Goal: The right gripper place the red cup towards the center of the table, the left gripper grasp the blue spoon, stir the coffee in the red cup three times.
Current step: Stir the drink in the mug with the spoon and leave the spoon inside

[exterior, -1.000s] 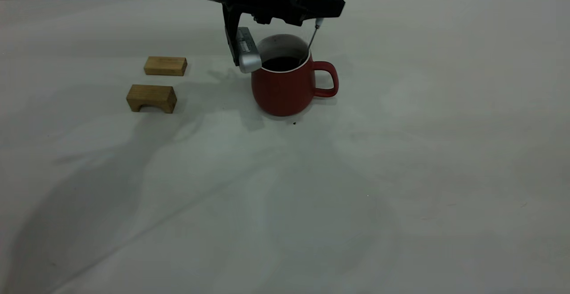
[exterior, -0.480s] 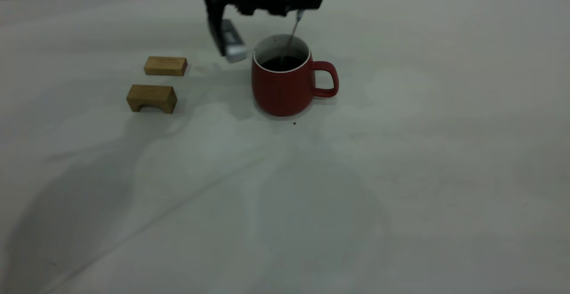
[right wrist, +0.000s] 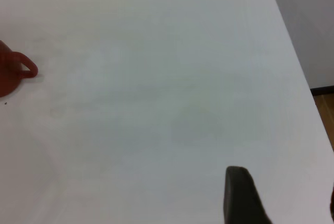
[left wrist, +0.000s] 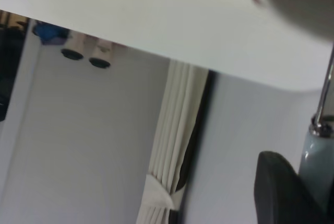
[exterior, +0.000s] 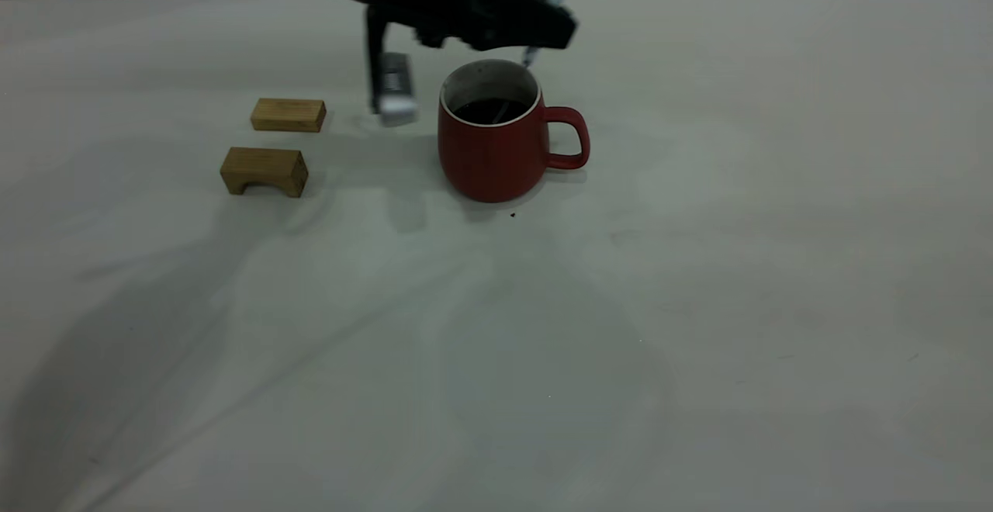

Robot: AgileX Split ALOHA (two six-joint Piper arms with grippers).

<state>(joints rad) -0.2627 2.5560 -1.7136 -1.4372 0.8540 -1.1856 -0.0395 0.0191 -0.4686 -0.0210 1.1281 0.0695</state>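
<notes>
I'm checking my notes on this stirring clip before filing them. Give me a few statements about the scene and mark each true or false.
1. The red cup stands upright on the table. True.
2. The cup's handle points toward the wooden blocks. False: it points away from them.
3. The left end effector holds the blue spoon over the cup. True.
4. The cup is empty. False: it holds dark coffee.
5. The right end effector grips the cup. False: it is well away from it.
</notes>
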